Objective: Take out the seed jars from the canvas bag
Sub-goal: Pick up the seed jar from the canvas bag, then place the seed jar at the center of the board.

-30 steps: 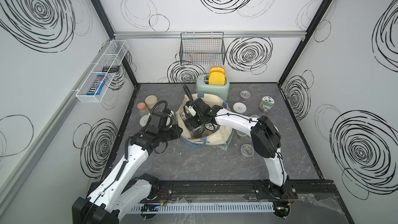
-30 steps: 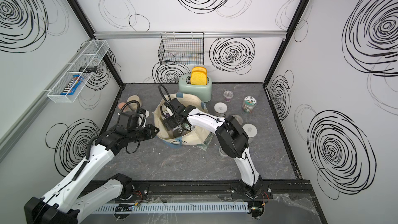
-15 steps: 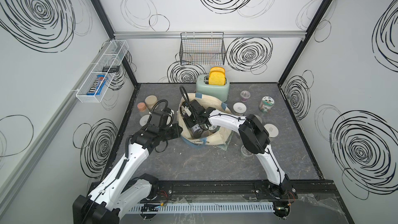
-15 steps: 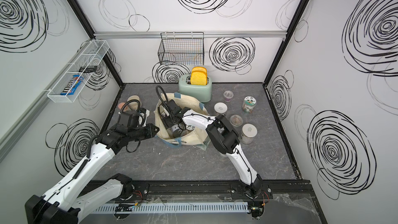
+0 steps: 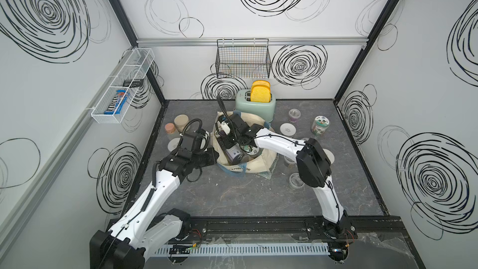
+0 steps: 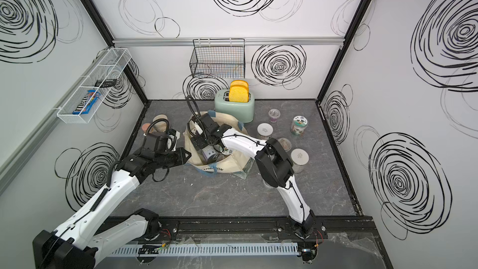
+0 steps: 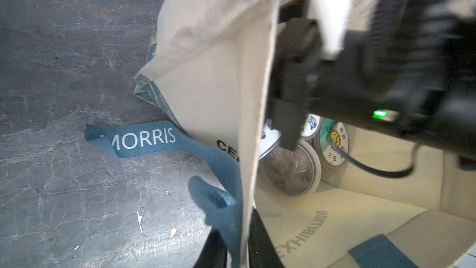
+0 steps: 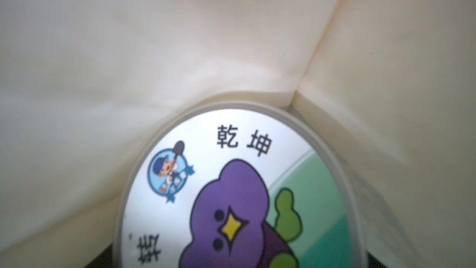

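Left of the bag [image 5: 248, 169], well apart from it on the desk [image 5: 232, 197]: pink-lid jar [image 5: 169, 127] and tan-lid jar [image 5: 181, 122]. A white-top jar [image 5: 173, 144] sits nearer the bag, partly hidden behind my left arm.

My left end effector [image 5: 213, 155] is at the bag's left rim. In the wrist view the left end effector [image 7: 238, 247] is closed on the rim cloth, one finger outside the bag and one inside. The blue strap [image 7: 144, 139] lies on the desk just beside it.

The bag stands mid-desk, mouth open, with the toaster [image 5: 254, 107] just behind it.

My right end effector [image 5: 229, 147] is down inside the bag. One finger [image 7: 286, 130] sits just beside the clear-lid jar [image 7: 291, 171], and the sunflower jar [image 7: 333, 140] is next to that. The purple-flower jar [image 8: 231, 202] fills my right wrist view, pushed into a bag corner. I can't tell whether the jaws clamp it or stand apart.

Right of the bag, out on the desk: white-label jar [image 5: 288, 129], purple-fill jar [image 5: 294, 115], green-print jar [image 5: 320, 124], clear tub [image 5: 296, 180]. A plain white-lid jar [image 6: 299, 157] sits by my right elbow.
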Robot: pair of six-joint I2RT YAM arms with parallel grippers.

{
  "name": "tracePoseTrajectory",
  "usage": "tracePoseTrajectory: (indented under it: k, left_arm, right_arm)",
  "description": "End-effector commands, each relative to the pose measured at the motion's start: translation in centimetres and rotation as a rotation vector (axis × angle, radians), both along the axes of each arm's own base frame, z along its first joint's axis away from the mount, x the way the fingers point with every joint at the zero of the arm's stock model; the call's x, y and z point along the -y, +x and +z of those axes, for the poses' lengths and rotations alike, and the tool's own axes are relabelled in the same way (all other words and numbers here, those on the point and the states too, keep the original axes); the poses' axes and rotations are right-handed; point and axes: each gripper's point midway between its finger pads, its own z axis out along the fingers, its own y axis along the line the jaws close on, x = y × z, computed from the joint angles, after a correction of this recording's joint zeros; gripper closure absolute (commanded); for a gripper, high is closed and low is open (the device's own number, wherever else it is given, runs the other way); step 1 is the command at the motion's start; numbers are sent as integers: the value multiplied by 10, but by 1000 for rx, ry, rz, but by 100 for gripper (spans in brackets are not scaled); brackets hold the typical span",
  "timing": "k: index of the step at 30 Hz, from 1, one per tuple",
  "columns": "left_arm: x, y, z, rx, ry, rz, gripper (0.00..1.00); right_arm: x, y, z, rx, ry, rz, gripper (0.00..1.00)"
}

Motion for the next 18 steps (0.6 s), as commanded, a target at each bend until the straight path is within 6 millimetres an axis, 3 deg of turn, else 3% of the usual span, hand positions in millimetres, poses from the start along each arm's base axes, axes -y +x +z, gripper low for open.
tracePoseTrajectory:
  k: [1, 7, 11, 14, 18]
  left_arm:
    - [-11, 10, 1, 32, 29, 31, 81]
    - [-15, 14, 4, 45, 28, 42, 80]
    - [-17, 15, 4, 43, 28, 43, 80]
    - [-16, 15, 4, 45, 25, 39, 80]
    - [-15, 16, 3, 44, 25, 31, 80]
  right_arm:
    - [3, -20, 91, 101, 181, 53, 36]
    - [49, -49, 155, 220, 330, 3, 35]
    - [103, -60, 178, 268, 326, -114, 35]
    - [158, -67, 182, 297, 309, -259, 35]
    - [247, -73, 161, 293, 270, -523, 35]
